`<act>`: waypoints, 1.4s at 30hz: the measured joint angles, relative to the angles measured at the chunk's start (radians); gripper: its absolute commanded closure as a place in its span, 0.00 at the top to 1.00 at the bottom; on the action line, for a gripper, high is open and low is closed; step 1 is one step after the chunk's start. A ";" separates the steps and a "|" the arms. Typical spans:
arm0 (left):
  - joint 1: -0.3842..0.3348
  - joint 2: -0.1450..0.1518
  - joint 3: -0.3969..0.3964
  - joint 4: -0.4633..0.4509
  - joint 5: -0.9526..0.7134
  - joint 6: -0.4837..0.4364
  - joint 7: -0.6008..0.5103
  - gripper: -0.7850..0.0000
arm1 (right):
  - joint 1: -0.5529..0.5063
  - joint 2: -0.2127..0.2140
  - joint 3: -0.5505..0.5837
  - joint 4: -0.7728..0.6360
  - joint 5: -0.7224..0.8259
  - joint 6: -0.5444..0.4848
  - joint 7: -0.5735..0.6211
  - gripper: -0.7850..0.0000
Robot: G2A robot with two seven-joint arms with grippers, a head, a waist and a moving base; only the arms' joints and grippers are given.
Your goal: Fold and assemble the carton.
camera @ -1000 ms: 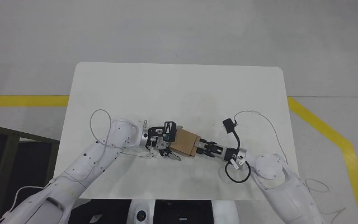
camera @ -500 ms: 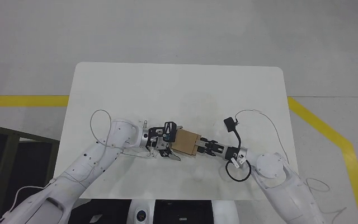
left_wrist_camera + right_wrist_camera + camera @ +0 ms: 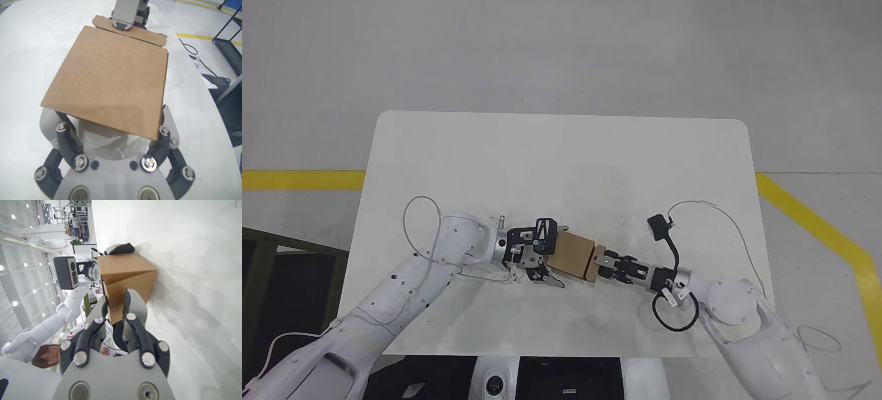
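- The carton (image 3: 572, 254) rests on the desk (image 3: 562, 150), in the middle part towards the near edge, directly between the two grippers.
- The left gripper (image 3: 542, 250) has its fingers (image 3: 63, 121) spread wide. They straddle one end of the carton below the top panel and appear to bear on its two opposite side walls.
- The right gripper (image 3: 602, 265) has its fingers (image 3: 130, 302) almost closed. They pinch a thin cardboard panel at the opposite end, at the end flap (image 3: 130, 32).
- I judge the carton to be light, hollow board. Its walls should be stiff in their own plane but liable to bow inward under a squeeze.
- The creases should act as hinges, so I expect the flap to swing easily about its fold line.
- I take hold of the body close to its corners, where adjoining walls brace each other.
- I take the flap at mid-width, near its free edge, so that it folds evenly.
- The matte board should give fair friction, so I apply moderate force only. Excess force may crush or permanently crease a wall.
- The light body may slide on the smooth desk, so I brace it with one gripper while the other folds.
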 measured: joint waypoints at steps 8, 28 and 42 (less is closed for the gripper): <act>0.000 0.001 0.001 -0.001 -0.006 0.000 -0.004 1.00 | 0.022 -0.006 -0.023 0.021 0.005 0.001 -0.006 0.14; -0.010 0.001 0.010 0.002 -0.010 0.000 0.000 1.00 | 0.067 -0.015 -0.051 0.036 -0.019 0.022 -0.013 0.29; -0.005 0.006 0.009 0.004 -0.010 0.000 -0.002 1.00 | 0.003 0.000 0.014 -0.010 -0.013 0.009 0.002 0.18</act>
